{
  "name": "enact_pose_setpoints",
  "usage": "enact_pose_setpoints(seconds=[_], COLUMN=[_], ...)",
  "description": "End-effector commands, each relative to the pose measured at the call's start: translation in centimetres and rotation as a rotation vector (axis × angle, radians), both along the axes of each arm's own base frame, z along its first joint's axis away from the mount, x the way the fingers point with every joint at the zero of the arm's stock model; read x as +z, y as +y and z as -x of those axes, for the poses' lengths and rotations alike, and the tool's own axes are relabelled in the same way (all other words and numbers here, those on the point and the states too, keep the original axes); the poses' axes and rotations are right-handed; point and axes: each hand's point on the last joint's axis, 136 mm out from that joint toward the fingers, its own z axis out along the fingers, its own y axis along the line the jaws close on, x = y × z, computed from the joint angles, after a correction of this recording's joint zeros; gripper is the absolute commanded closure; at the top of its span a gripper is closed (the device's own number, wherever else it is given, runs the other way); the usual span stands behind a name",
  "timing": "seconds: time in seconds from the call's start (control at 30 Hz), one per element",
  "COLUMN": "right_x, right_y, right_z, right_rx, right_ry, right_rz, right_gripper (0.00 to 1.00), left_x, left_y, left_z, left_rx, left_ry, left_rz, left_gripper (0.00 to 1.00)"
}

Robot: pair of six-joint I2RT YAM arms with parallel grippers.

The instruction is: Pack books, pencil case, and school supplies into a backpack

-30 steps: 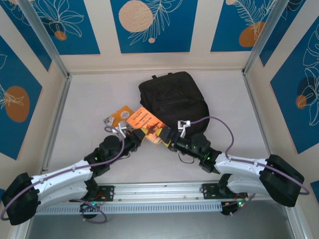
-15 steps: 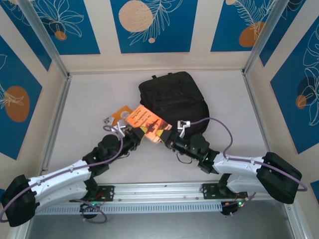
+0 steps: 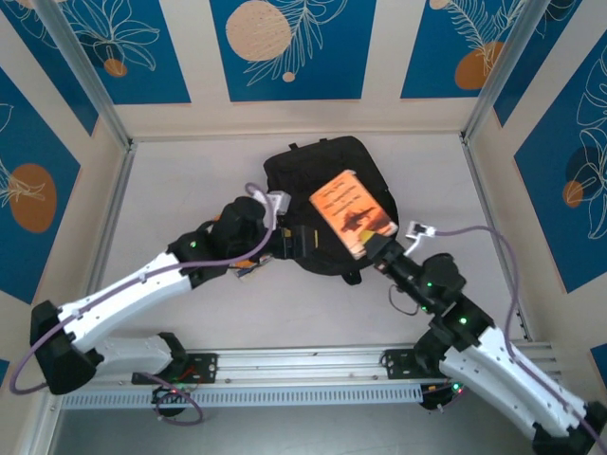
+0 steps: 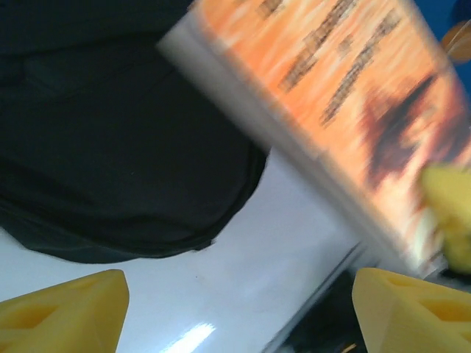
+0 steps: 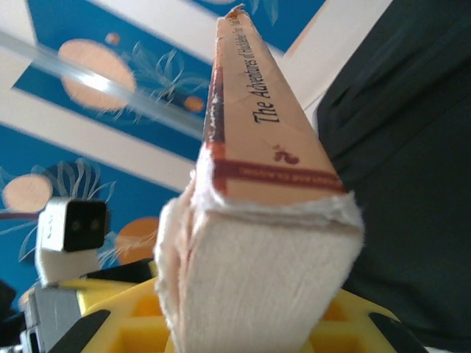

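Observation:
An orange-covered book [image 3: 352,210] hangs tilted over the black backpack [image 3: 322,180], and my right gripper [image 3: 372,248] is shut on its near end. In the right wrist view the book [image 5: 257,220] rises from between the yellow fingers [image 5: 110,323], its spine facing up, with the backpack [image 5: 401,184] to the right. My left gripper [image 3: 296,239] stands open at the backpack's near-left edge. Its yellow fingertips [image 4: 62,309] stand wide apart over bare table, nothing between them. Beyond them lie the backpack [image 4: 110,147] and the blurred book [image 4: 346,95].
Another orange book and small items [image 3: 248,267] lie partly hidden under my left arm. The white table [image 3: 180,180] is fenced by patterned walls with aluminium posts. A metal rail [image 3: 303,365] runs along the near edge.
My right gripper closed on the orange book and carried it up and right, over the backpack. My left gripper let go, opened and moved to the backpack's near-left edge.

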Motion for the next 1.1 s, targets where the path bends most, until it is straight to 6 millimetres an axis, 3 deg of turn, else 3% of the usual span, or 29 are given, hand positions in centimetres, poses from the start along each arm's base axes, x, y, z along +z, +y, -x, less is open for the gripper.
enact_pose_setpoints(seconds=[0.0, 0.07, 0.2, 0.5, 0.87, 1.07], right_x=[-2.9, -3.8, -4.5, -3.3, -3.2, -3.7], right_y=[-3.9, -6.3, -10.0, -14.3, -15.4, -15.2], right_z=[0.9, 1.4, 2.1, 3.0, 3.8, 3.6], right_rx=[-0.099, -0.177, -0.316, -0.496, -0.524, -0.513], right_ry=[0.084, 0.144, 0.201, 0.149, 0.072, 0.067], right_rz=[0.212, 0.298, 0.437, 0.564, 0.590, 0.604], right_gripper=[1.00, 1.00, 1.00, 1.00, 1.00, 1.00], left_x=[-3.5, -3.5, -3.8, -5.1, -9.8, -12.4], left_y=[1.6, 0.9, -1.1, -7.1, -11.5, -12.2], left_z=[2.0, 1.8, 1.3, -0.9, -3.2, -3.5], left_rx=[-0.209, -0.280, -0.392, -0.533, -0.577, -0.594], left_ry=[-0.026, -0.057, -0.147, -0.292, -0.236, -0.193], left_rz=[-0.356, -0.458, -0.606, -0.784, -0.872, -0.894], left_gripper=[0.14, 0.09, 0.08, 0.10, 0.08, 0.12])
